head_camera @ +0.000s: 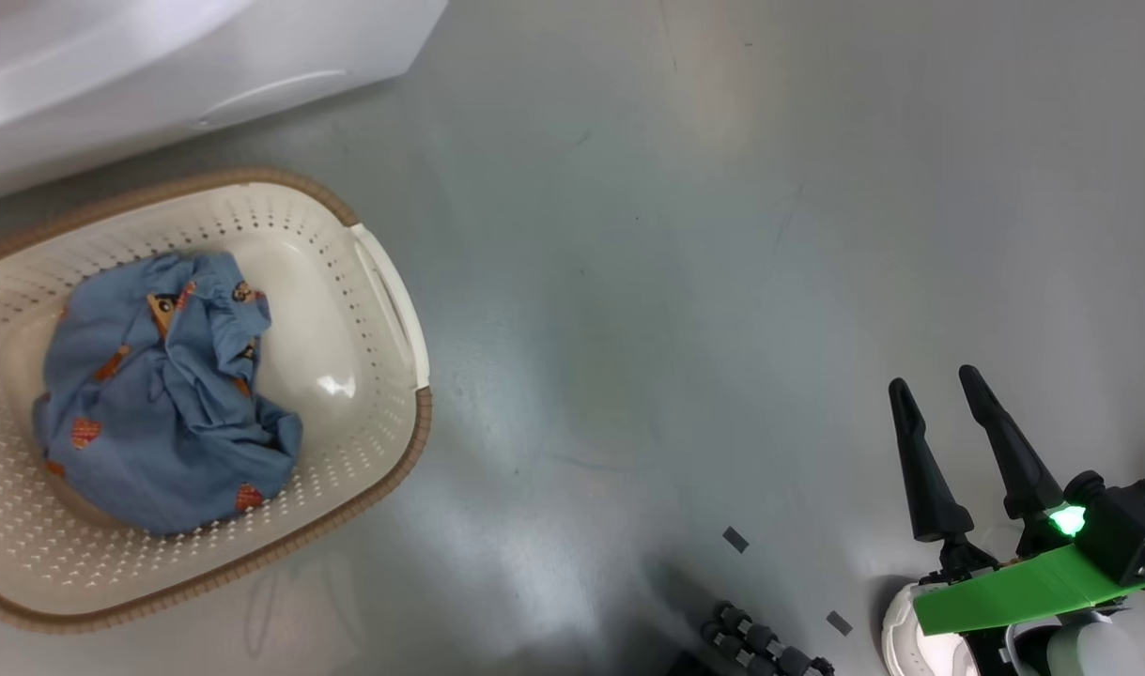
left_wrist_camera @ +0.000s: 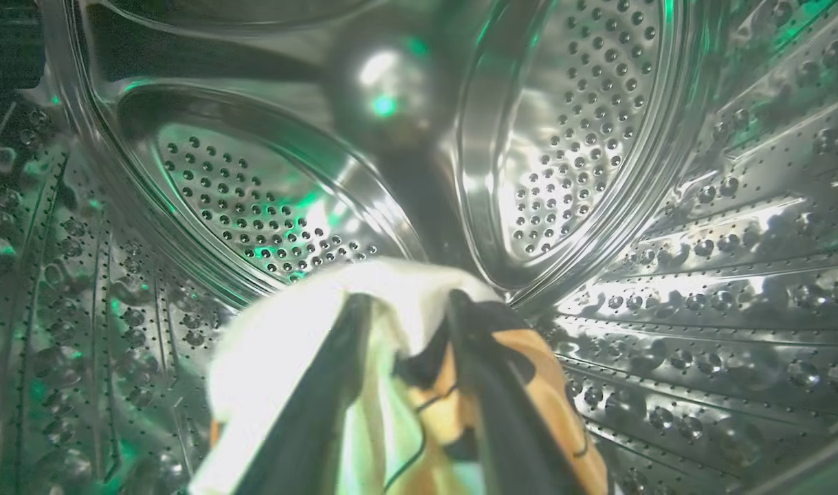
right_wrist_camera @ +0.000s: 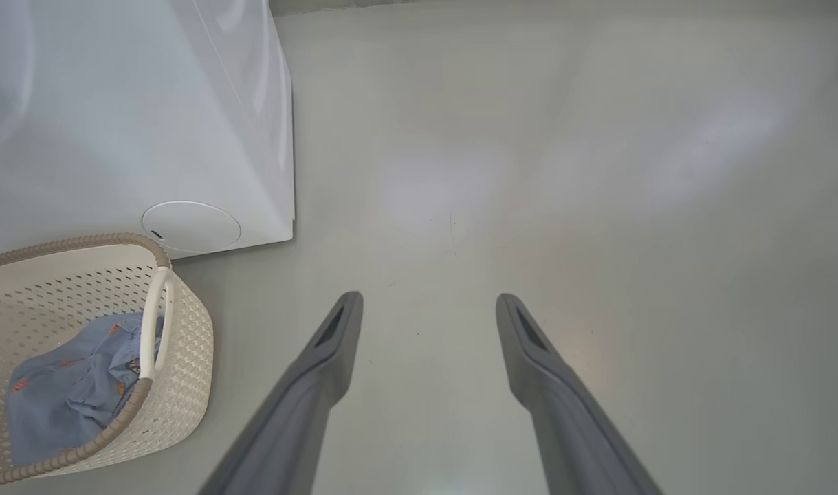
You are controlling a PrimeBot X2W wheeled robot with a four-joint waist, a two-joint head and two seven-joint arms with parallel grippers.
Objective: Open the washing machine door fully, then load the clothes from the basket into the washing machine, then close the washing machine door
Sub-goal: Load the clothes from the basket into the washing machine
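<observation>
While the left gripper (left_wrist_camera: 410, 302) is letting go of a cream garment printed black-and-orange (left_wrist_camera: 274, 344) inside the perforated steel drum (left_wrist_camera: 577, 137), the right gripper (head_camera: 936, 378) is hanging spread open, light blue orange-printed fabric (head_camera: 159, 404) lying in the cream perforated basket (head_camera: 384, 282) well to its left.

Bare grey floor (head_camera: 675, 282) open between the basket (head_camera: 422, 422) and the spread-fingered right gripper (head_camera: 934, 378), the washing machine (head_camera: 159, 66) walling off the basket's far side. Basket open on top, left half heaped with blue clothes (head_camera: 159, 404). Inside the drum (left_wrist_camera: 700, 289), steel walls all round the left gripper (left_wrist_camera: 410, 298), a cream garment (left_wrist_camera: 274, 357) being released from its opening fingers blocking the lower middle.
</observation>
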